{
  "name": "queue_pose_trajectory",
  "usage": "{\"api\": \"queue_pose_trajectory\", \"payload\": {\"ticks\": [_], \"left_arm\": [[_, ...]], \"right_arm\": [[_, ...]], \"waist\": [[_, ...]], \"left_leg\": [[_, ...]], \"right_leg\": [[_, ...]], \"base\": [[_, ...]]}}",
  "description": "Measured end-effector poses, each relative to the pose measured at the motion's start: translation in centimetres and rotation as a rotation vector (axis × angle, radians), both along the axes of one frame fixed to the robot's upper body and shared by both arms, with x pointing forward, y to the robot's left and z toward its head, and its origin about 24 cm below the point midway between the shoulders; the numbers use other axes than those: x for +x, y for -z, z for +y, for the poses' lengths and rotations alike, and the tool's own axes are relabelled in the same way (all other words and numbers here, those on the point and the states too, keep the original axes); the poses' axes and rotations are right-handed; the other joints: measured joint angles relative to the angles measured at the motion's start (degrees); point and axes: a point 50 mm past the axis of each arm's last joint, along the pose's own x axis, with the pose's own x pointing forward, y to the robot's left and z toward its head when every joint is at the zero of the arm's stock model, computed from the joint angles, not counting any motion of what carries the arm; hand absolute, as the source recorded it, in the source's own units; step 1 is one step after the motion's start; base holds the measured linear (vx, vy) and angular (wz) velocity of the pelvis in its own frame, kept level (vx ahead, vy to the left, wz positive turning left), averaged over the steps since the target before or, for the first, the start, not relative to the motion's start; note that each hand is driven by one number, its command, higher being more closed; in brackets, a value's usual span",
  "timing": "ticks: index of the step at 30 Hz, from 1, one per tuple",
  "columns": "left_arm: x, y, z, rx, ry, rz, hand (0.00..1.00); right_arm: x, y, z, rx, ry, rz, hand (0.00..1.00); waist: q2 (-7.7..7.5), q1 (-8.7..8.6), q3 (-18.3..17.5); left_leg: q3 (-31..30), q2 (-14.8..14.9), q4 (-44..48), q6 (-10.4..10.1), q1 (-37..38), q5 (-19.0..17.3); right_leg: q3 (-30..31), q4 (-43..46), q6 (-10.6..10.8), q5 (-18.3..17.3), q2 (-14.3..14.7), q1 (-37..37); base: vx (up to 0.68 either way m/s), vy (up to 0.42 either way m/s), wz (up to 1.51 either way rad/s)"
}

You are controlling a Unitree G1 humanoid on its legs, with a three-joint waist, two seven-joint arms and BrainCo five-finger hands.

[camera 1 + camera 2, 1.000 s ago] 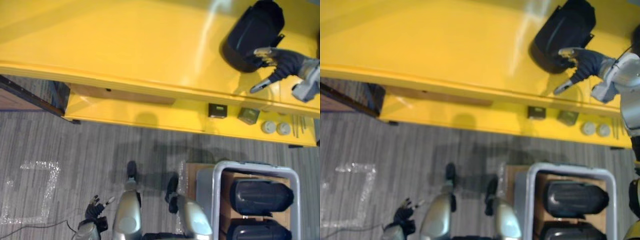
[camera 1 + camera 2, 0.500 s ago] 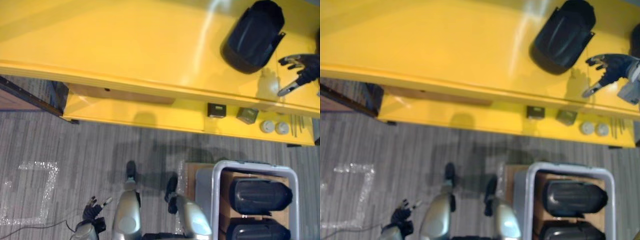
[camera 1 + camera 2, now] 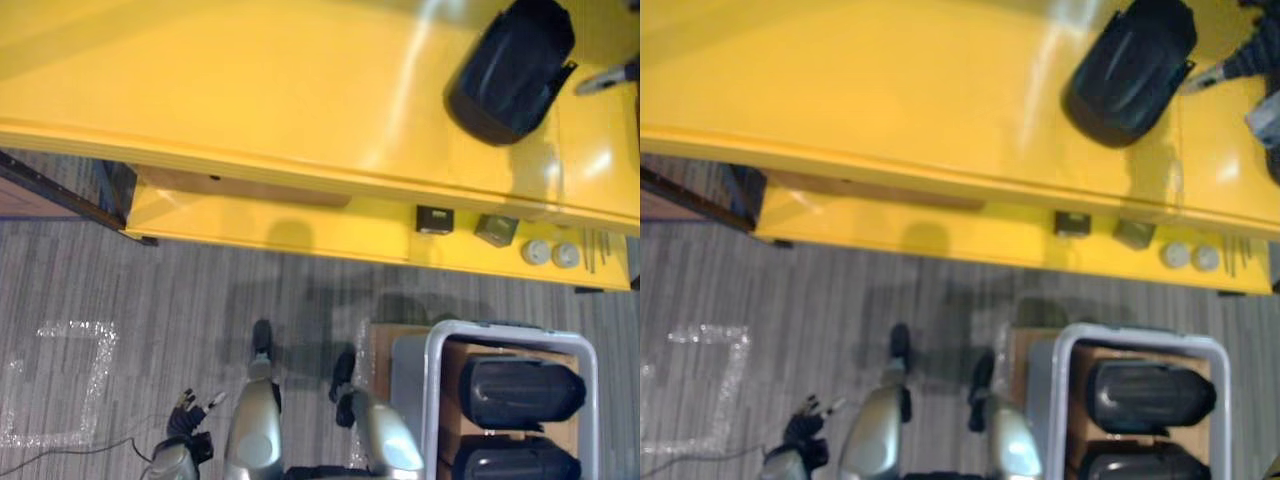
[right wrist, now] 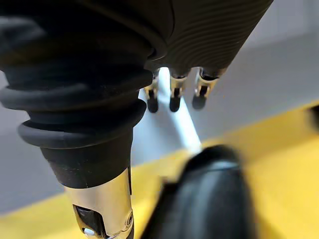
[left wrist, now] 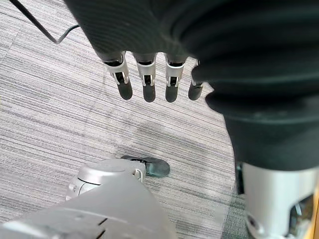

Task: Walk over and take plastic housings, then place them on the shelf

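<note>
Black housing (image 3: 512, 68) lies on yellow shelf (image 3: 250, 90); right hand (image 3: 1252, 58) (fingers straight) has withdrawn; left hand (image 3: 188, 420) relaxed.

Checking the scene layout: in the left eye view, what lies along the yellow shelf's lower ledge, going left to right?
small dark box → grey-green box → pale disc → second pale disc → thin rods

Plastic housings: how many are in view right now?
3. One housing lies on the yellow shelf, at its right end. Two more sit in the grey-rimmed crate in front of the shelf; more may be hidden beyond the picture's lower edge.
</note>
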Motion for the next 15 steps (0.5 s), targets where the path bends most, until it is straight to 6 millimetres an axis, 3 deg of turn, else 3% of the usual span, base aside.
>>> {"api": "queue_pose_trajectory", "payload": {"ticks": [10,15], "left_arm": [[-0.7,0.2,0.1,0.0,-0.006,0.016,0.0],[-0.7,0.2,0.1,0.001,-0.007,0.017,0.0]], "right_arm": [[0.7,6.0,1.0,0.068,-0.128,0.224,0.0],[1.1,7.3,0.9,0.095,-0.116,0.282,0.0]], "waist": [[0.04,-1.48,-0.01],[0.17,-1.5,0.01]], "left_leg": [[0.04,-0.62,0.0,0.17,0.72,-0.23],[0.02,-0.72,0.0,0.05,0.8,-0.35]], "right_leg": [[0.06,1.55,0.27,-0.67,-0.79,0.0],[0.09,1.81,0.23,-0.88,-0.91,-0.04]], "base": [[0.0,0.0,0.0],[0.0,0.0,0.0]]}}
